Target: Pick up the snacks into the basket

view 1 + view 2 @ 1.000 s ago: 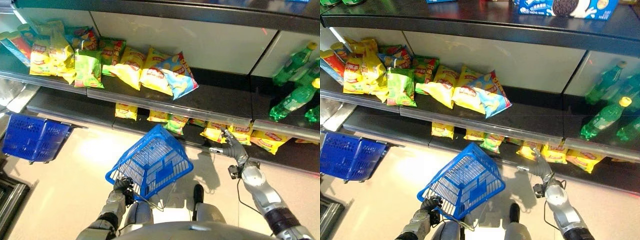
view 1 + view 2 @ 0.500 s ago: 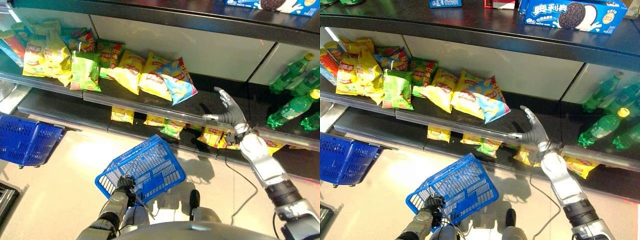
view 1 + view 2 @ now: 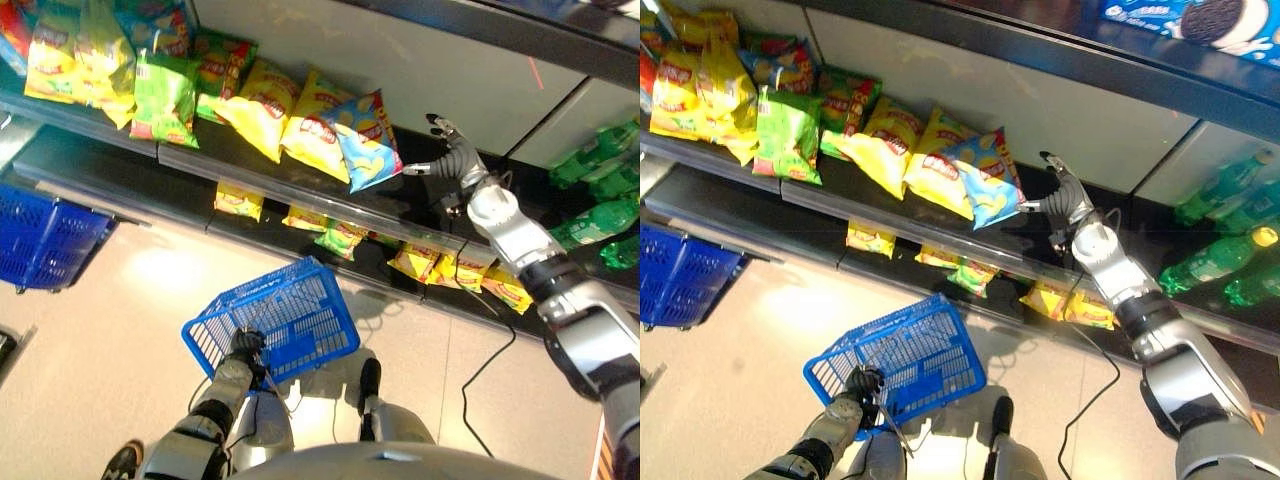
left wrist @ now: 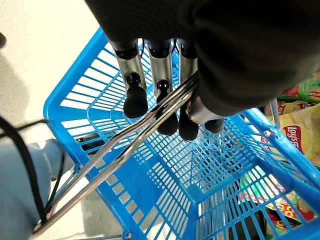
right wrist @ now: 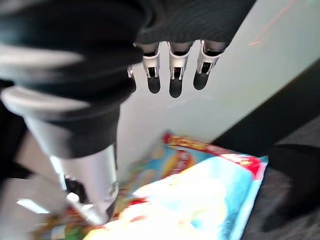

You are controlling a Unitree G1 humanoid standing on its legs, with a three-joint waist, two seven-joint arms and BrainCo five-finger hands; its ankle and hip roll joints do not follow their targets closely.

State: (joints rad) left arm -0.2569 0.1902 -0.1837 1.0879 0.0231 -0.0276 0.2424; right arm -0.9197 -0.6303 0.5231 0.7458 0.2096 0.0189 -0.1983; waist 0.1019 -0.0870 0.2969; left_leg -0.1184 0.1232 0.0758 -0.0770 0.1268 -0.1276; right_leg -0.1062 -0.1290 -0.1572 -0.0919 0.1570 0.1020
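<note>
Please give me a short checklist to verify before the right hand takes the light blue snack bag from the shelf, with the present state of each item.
1. Right hand open: ok.
2. Right hand beside the light blue snack bag, thumb tip touching its edge: ok.
3. Bag lies on the shelf, its top side free of other bags: ok.
4. Left hand shut on the basket handle: ok.
5. Blue basket empty, opening upward: ok.
6. Basket under the bag: not ok, it hangs lower, toward the robot's left.

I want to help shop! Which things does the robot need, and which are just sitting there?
Needed: light blue plastic basket in left robot hand; blue-and-yellow snack bag by open right robot hand.
Just there: green plastic bottles; dark blue basket on floor.
</note>
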